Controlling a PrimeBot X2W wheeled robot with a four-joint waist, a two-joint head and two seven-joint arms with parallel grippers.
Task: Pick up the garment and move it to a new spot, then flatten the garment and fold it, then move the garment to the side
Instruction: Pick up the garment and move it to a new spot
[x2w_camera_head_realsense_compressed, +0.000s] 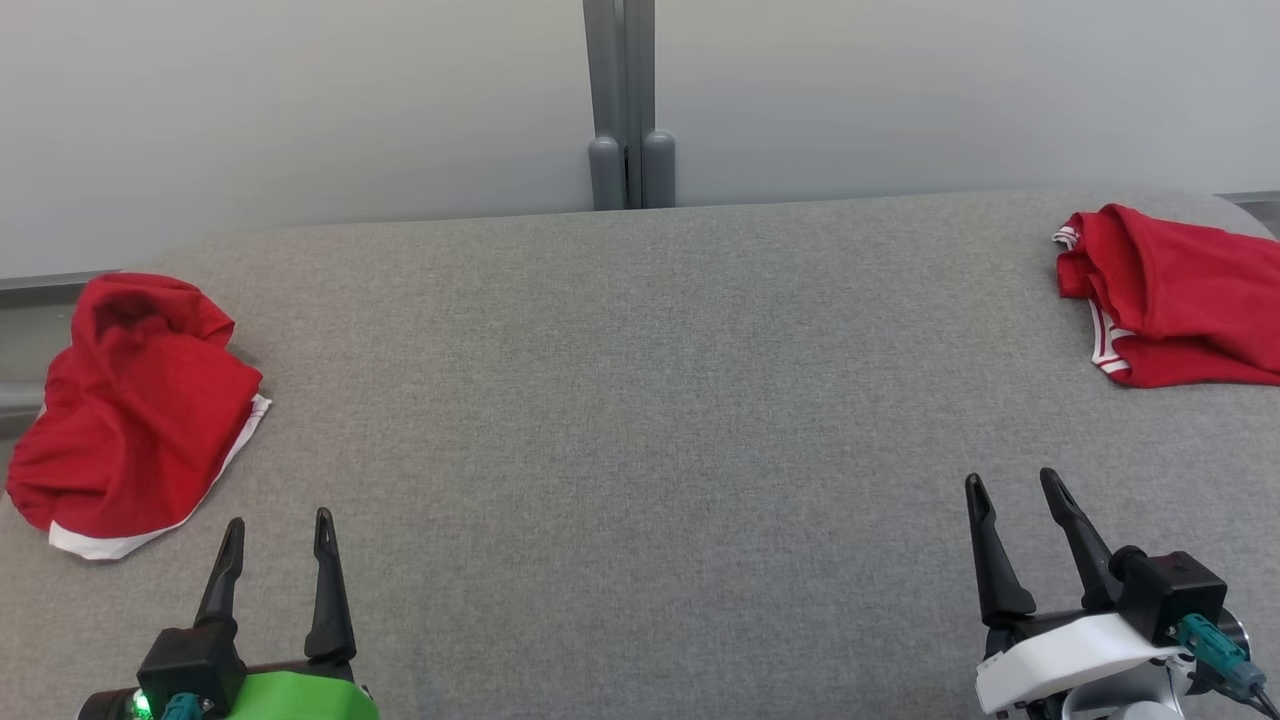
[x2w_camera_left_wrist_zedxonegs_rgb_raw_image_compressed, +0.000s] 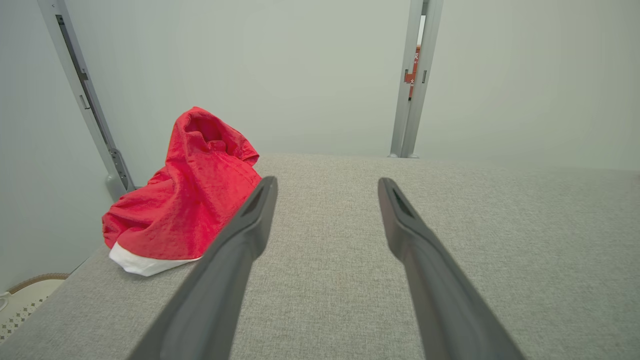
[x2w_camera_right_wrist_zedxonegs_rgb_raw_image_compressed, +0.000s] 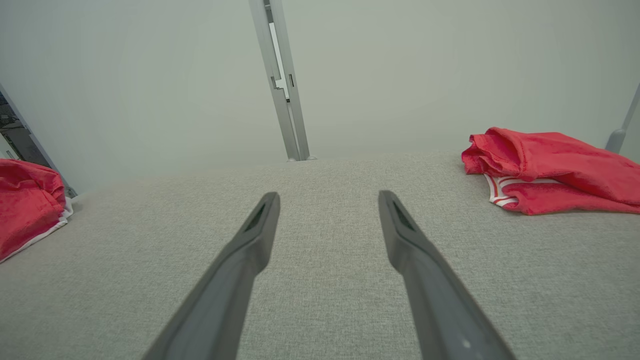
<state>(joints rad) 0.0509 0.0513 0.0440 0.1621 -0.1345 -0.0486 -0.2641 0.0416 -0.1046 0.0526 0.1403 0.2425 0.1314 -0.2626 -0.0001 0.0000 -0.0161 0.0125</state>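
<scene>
Head view, opening stage of the task. The left hand, lower left of the frame, and the right hand, lower right, both hover over the grey worktop with their two dark fingers spread apart and nothing between them; each wrist view confirms a wide gap with bare fabric surface beyond the tips.

The crumpled red garment lies at the left edge of the frame, heaped and bunched, a white hem showing along its lower side; it sits just up and to the left of the left hand, near but apart; in the left wrist view it rises as a rumpled mound left of the left finger. A second red garment, with white-striped trim, lies at the upper right of the frame in flatter layers, well apart from the right hand. A grey post stands against the pale wall at top centre.

Progress, as judged: nothing is done on the crumpled piece, probably the one to handle; lifting, moving to the open middle, flattening, folding and setting aside are all left; the second piece may be one already put aside, though this cannot be told.
</scene>
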